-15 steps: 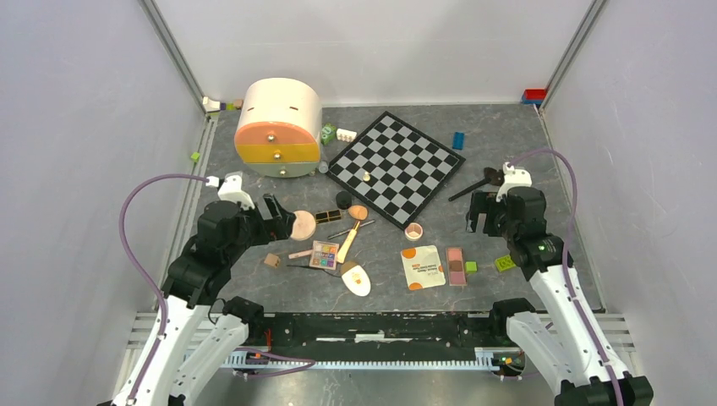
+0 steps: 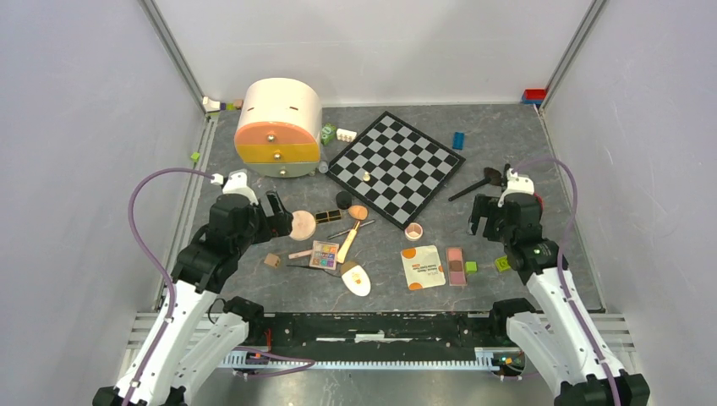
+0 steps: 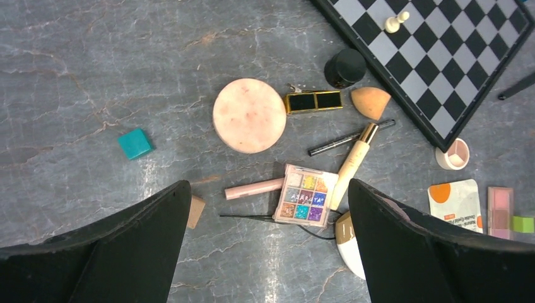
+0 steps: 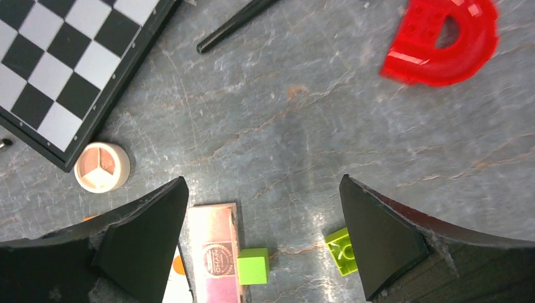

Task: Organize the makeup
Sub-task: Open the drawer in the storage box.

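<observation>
Makeup (image 2: 347,243) lies loose on the table (image 2: 524,144) between the chessboard (image 2: 397,167) and the near edge, compact (image 3: 249,115) and eyeshadow palette (image 3: 305,196) under our left gripper (image 3: 266,188), blush palette (image 4: 217,252) beneath our right gripper (image 4: 262,182), both spread wide and empty, which we judge poised for a first pick.

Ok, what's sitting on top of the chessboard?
Only one small white chess piece stands on the chessboard. Anything beneath the board is covered and cannot be seen.
</observation>
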